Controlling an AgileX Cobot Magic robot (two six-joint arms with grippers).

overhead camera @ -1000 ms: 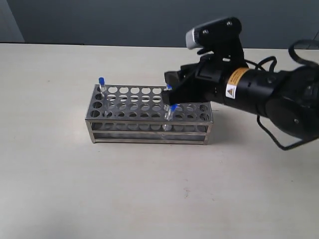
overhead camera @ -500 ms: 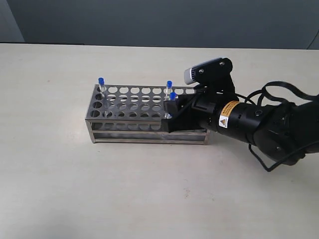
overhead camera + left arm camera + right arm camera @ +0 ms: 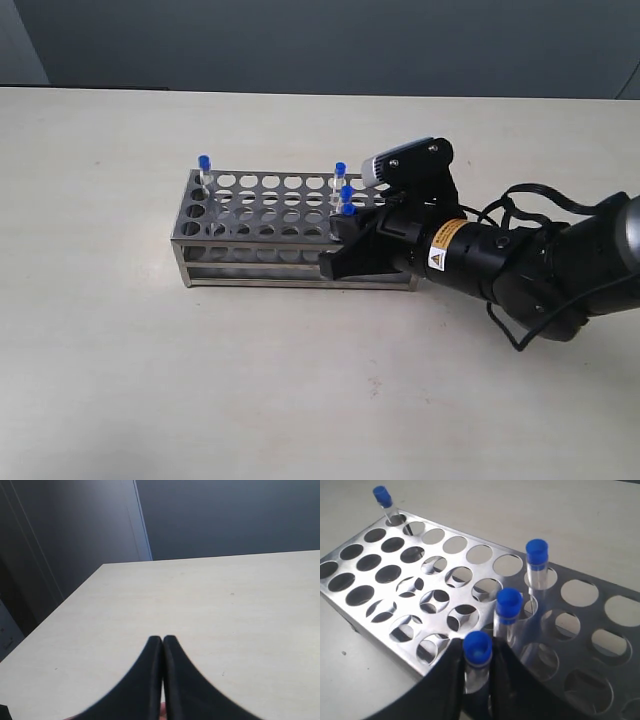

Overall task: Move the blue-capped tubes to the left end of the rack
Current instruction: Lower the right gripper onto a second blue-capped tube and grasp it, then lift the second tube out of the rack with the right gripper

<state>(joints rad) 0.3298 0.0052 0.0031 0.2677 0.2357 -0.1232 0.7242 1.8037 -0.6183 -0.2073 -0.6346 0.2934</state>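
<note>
The steel rack [image 3: 262,247] stands mid-table. One blue-capped tube [image 3: 204,166] sits in its far left corner hole. Three more stand close together near the right end: a back one [image 3: 340,171], a middle one [image 3: 346,191] and a front one [image 3: 348,210]. My right gripper [image 3: 343,243] is low at the rack's front edge. In the right wrist view its fingers [image 3: 454,666] press both sides of the front tube [image 3: 478,646], so my right gripper [image 3: 478,656] is shut on it. Beyond stand the middle tube [image 3: 509,605], back tube [image 3: 536,555] and corner tube [image 3: 382,496]. My left gripper [image 3: 163,641] is shut on nothing, away from the rack.
Most holes of the rack's top plate [image 3: 446,554] hold nothing. The right arm's black body and cables [image 3: 520,265] lie low over the table to the right of the rack. The left wrist view shows only bare table [image 3: 225,605] and a dark wall.
The right arm has come down from above the rack to its front right edge, and its fingers now sit around the front blue-capped tube.
</note>
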